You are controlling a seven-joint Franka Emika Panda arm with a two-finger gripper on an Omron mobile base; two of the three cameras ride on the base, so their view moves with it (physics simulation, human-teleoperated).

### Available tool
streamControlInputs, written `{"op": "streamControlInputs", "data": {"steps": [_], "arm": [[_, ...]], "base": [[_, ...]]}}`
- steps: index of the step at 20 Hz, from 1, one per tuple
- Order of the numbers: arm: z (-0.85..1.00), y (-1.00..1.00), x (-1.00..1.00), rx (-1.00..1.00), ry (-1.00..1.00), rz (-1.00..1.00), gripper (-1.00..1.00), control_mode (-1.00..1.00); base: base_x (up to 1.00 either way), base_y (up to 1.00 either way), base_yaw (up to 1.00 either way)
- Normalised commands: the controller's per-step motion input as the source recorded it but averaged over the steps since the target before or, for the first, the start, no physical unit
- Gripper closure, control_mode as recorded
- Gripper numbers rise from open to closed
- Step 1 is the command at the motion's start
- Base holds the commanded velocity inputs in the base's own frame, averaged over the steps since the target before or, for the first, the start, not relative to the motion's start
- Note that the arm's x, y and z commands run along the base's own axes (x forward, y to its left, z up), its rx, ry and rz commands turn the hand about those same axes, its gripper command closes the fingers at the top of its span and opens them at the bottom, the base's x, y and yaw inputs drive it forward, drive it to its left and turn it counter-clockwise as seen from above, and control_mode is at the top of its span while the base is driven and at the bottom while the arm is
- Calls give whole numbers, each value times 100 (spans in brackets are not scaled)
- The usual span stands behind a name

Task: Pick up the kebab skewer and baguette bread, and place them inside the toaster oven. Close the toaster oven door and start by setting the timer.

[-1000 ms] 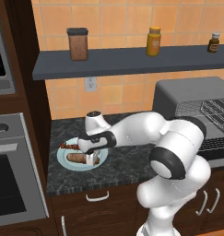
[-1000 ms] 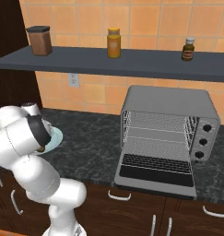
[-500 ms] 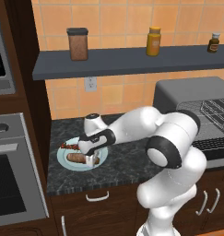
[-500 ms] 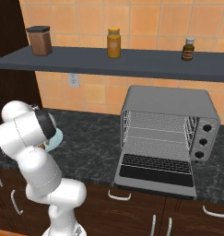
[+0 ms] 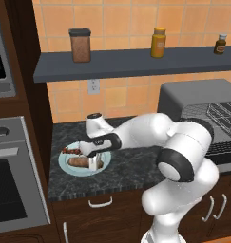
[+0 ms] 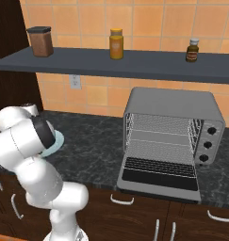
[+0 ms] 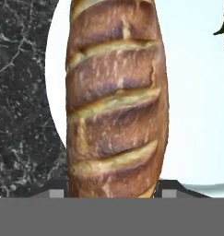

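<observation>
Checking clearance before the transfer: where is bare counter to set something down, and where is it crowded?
Free: the dark counter between the plate and the open toaster oven, and the oven's bare wire rack. Crowded: the plate, carrying the baguette bread and kebab skewer, with the gripper over the bread.

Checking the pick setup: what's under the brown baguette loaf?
The brown baguette loaf lies on a pale blue round plate, itself on the dark speckled counter. The plate beneath the loaf is covered.

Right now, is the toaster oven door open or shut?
Open: the toaster oven door lies folded down flat, exposing the wire rack.
</observation>
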Motion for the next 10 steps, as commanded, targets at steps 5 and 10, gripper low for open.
{"op": "streamControlInputs", "data": {"steps": [5,10], "arm": [[99,-59,-97,15,-4,1,100,-100],[81,-78,-77,7,-9,-10,100,-100]], "base": [[0,0,0],[0,0,0]]}}
